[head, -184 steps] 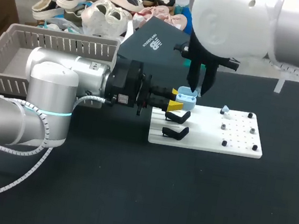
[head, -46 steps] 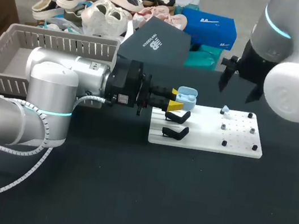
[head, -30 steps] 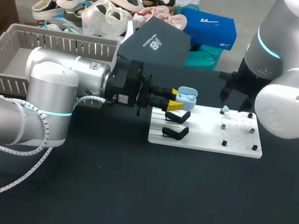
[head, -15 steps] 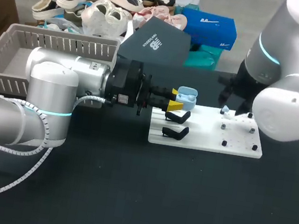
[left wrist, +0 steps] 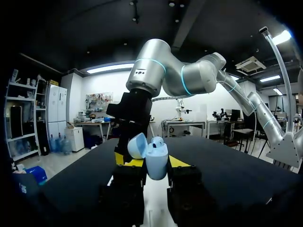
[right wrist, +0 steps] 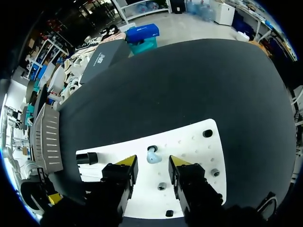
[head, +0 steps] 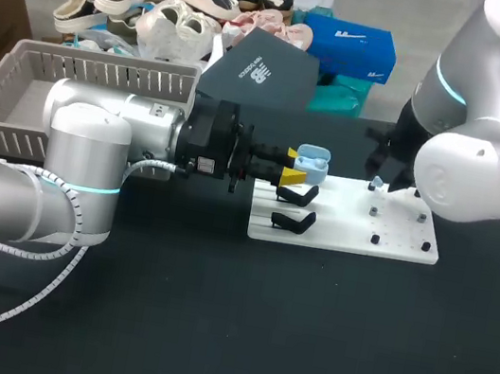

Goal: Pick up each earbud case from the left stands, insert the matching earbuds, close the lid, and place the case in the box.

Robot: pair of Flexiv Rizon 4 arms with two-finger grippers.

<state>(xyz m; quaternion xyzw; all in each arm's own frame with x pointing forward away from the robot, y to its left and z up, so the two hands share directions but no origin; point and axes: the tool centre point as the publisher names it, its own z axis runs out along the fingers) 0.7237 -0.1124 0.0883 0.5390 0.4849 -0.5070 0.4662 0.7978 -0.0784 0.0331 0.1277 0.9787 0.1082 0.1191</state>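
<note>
A light blue earbud case (head: 310, 165) hangs over the white board's left end, lid up, and my left gripper (left wrist: 151, 163) is shut on it. In the left wrist view one earbud (left wrist: 158, 141) sits in the case (left wrist: 156, 161), beside the raised lid (left wrist: 137, 145). Over the board's far right part stands my right gripper (right wrist: 152, 163), open. A loose light blue earbud (right wrist: 151, 155) lies between its yellow fingertips (right wrist: 127, 161), clear of both. In the head view that earbud (head: 376, 182) shows just beside my right arm (head: 483, 169).
The white board (head: 343, 231) carries two empty black stands (head: 297, 195) on its left and several small black pegs (head: 375, 238) on its right. A grey basket (head: 19, 76) stands at the table's back left. A dark box (head: 259, 73) lies behind the board.
My right arm has come down over the board until its fingers straddle the loose earbud, and the fingers have moved further apart. The left arm and the case have not moved.
</note>
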